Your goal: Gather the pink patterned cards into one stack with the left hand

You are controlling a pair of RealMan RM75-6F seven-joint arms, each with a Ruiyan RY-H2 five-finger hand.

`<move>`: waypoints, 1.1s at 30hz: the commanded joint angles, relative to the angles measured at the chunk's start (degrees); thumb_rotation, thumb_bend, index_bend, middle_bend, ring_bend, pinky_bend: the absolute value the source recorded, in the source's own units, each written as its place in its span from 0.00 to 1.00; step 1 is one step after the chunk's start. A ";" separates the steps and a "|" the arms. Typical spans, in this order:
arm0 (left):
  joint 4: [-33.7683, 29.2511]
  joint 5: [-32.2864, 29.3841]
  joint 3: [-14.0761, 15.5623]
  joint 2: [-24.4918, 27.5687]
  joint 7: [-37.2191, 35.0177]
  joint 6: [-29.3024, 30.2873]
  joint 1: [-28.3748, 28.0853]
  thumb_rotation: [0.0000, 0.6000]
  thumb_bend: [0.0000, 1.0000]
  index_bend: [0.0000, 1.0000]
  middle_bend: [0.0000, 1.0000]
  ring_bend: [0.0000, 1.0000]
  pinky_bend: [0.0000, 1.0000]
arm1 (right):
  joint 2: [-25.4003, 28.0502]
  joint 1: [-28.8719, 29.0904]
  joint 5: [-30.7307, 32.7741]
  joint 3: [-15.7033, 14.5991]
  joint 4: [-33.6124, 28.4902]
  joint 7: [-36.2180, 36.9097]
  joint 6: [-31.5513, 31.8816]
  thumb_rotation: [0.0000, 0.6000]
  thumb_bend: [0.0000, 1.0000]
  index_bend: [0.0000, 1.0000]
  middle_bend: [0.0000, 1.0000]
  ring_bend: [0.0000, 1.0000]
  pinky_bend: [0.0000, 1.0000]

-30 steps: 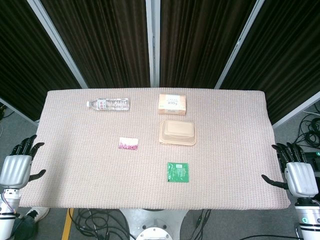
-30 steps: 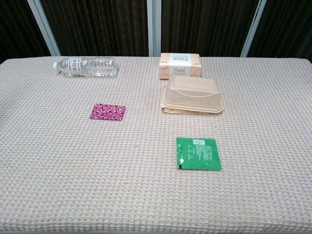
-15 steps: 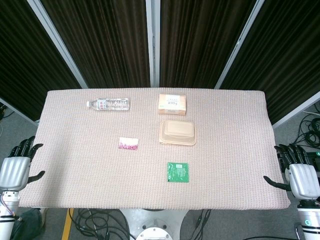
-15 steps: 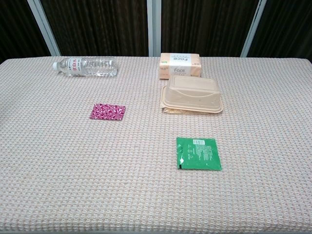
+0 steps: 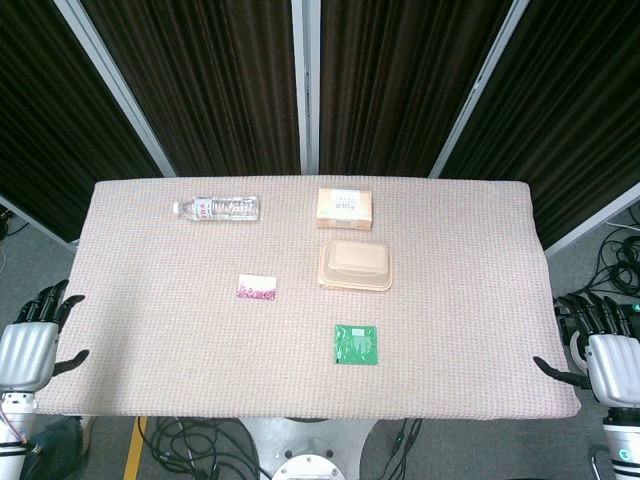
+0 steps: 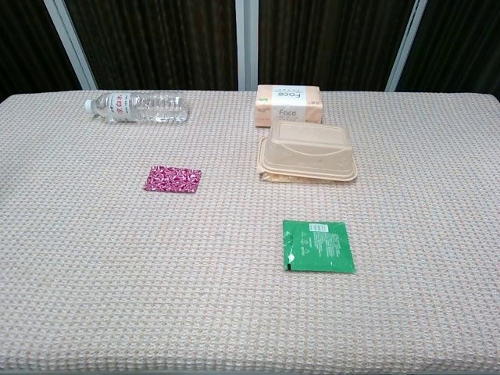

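Observation:
The pink patterned cards [image 5: 256, 288] [image 6: 173, 179] lie as one small flat pile left of the table's middle. My left hand [image 5: 28, 344] hangs off the table's left front corner, fingers apart and holding nothing, far from the cards. My right hand [image 5: 604, 352] hangs off the right front corner, also with spread fingers and nothing in it. Neither hand shows in the chest view.
A water bottle [image 5: 218, 208] [image 6: 137, 106] lies on its side at the back left. A tissue box [image 5: 344, 208] [image 6: 289, 105] stands at the back centre, with a beige clamshell container [image 5: 355, 265] [image 6: 308, 151] in front of it. A green packet [image 5: 356, 344] [image 6: 317, 245] lies near the front.
Both hands have barely moved. Nothing on the table has moved.

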 commanded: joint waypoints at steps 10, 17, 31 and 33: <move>12.23 6.35 -1.92 -4.85 -8.97 -12.51 -12.31 1.00 0.17 0.31 0.61 0.65 0.85 | 1.03 1.17 -0.74 0.88 -0.82 -0.94 -0.39 0.78 0.02 0.16 0.14 0.07 0.06; 18.00 8.32 -1.35 -8.39 -13.29 -23.40 -20.90 1.00 0.37 0.31 0.77 0.78 0.93 | 1.25 1.58 -0.54 0.91 -1.67 -1.76 -1.15 0.78 0.02 0.16 0.14 0.07 0.06; 28.06 2.09 -2.67 -20.43 -13.22 -40.89 -33.04 1.00 0.45 0.29 0.82 0.82 0.94 | 0.63 2.68 -0.03 0.55 -2.23 -2.74 -3.60 0.78 0.02 0.17 0.14 0.07 0.06; 28.61 1.16 -2.86 -21.28 -12.93 -42.30 -34.01 1.00 0.45 0.28 0.82 0.82 0.94 | 0.46 2.79 0.03 0.47 -2.18 -2.68 -3.88 0.78 0.02 0.17 0.14 0.07 0.06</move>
